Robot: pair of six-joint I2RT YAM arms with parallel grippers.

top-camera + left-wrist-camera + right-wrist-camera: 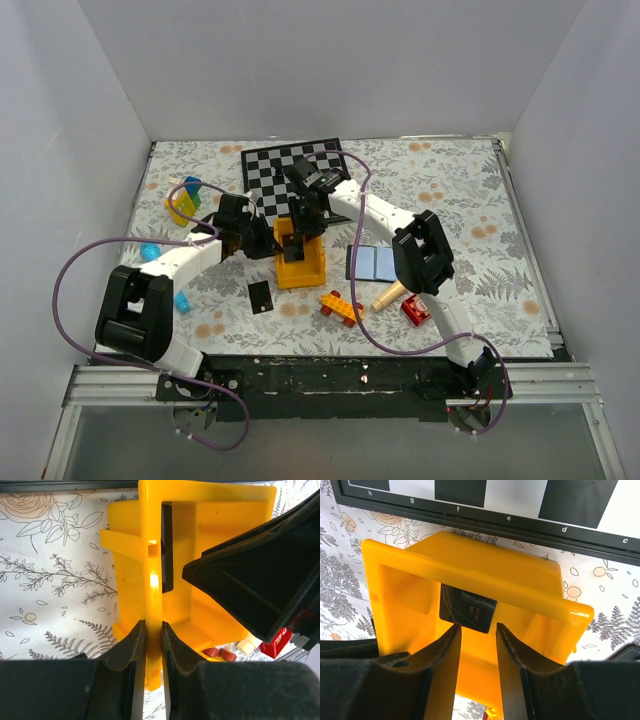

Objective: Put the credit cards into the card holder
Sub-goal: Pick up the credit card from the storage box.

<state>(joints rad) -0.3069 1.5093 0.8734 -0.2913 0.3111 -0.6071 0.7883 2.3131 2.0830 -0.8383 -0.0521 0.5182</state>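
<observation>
Two grippers work at one yellow box (300, 268) on the floral-patterned table (470, 190), just in front of a chessboard (290, 165). The left gripper (153, 630) is clamped on a thin side wall of the box, one finger pressed to each face of it. The right gripper (477, 627) hangs over the box's open mouth, its jaws apart with a clear gap between them.

A black credit card (467, 611) lies flat on the bottom of the box. Seen from the right wrist, it lies just beyond the spread fingertips and looks a little wider than the gap between them; whether either finger touches it cannot be told. From the left wrist, the same card shows as a dark strip just inside the clamped wall, on the side away from the patterned cloth.

A second credit card (260, 297) lies flat on the table near the box's front-left corner. The card holder (372, 263) lies open to the right of the box, blue-grey inside facing up, apart from both grippers.
</observation>
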